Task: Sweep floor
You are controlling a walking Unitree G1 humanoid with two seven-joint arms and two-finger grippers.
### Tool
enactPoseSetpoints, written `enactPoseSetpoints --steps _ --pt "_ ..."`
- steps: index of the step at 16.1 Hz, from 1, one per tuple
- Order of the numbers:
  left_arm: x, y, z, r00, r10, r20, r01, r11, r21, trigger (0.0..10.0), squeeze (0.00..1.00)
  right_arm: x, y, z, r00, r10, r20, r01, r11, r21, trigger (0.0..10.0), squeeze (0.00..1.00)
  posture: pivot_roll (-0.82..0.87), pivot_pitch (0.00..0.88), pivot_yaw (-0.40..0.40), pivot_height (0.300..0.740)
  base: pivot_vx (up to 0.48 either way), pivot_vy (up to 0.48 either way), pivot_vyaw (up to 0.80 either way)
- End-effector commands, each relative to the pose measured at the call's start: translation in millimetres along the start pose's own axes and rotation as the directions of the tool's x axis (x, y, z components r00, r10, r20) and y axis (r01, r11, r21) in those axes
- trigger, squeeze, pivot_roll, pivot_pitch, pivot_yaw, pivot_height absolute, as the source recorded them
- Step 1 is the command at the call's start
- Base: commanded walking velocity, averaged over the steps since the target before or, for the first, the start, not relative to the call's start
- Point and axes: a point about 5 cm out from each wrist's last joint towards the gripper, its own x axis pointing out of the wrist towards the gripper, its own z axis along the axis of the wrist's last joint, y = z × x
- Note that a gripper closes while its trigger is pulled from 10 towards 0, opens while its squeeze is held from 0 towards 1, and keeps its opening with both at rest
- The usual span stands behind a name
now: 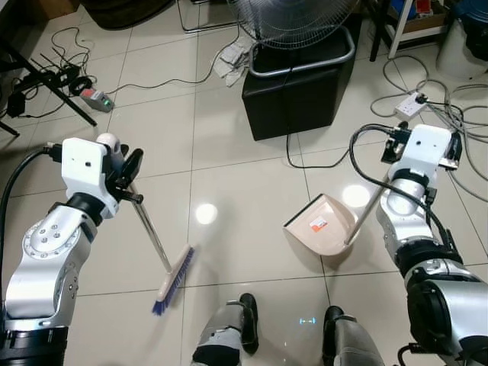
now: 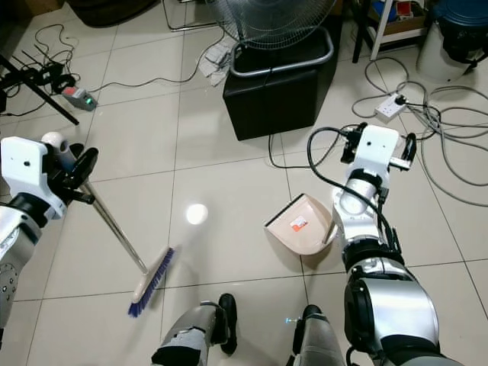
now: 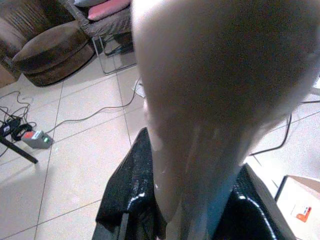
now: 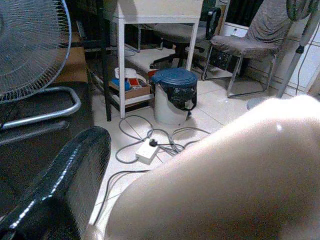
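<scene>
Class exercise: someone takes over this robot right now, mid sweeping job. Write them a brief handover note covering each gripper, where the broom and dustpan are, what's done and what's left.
Left gripper: shut on the broom handle near its top; brush head on the tile ahead of the robot's left foot.
Right gripper: open around the dustpan's long handle, not yet gripping it; pan rests on the floor, mouth facing the broom.
Done: only the broom in hand.
Left: no debris visible in the pan; bring the broom across to it. Mind the cables on the right.

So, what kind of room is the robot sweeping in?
Probably a home living or work room: pale floor tiles, a standing fan, a brown sofa, a desk with chairs, and a bin.
</scene>
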Motion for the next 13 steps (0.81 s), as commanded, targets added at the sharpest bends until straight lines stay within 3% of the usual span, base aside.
enactPoseSetpoints --steps 1,8,13 --pt "-5.9 8.4 6.9 1.000 0.025 0.016 -0.026 0.999 0.042 10.0 0.00 -5.5 4.2 -6.7 0.999 0.011 -0.038 -0.011 1.000 0.003 10.0 0.00 0.26 0.242 0.244 0.740 0.000 0.000 0.00" --pt "-4.1 7.6 7.1 1.000 0.024 0.018 -0.025 0.999 0.036 10.0 0.00 -20.2 16.9 -13.0 0.998 0.024 -0.050 -0.023 0.999 0.026 10.0 0.00 0.25 0.241 0.243 0.740 0.000 0.000 0.00" --pt "-4.3 7.1 7.7 0.999 0.024 0.021 -0.025 0.999 0.032 10.0 0.00 -21.0 16.2 -13.6 0.999 0.018 -0.049 -0.016 1.000 0.026 10.0 0.00 0.25 0.241 0.243 0.740 0.000 0.000 0.00"
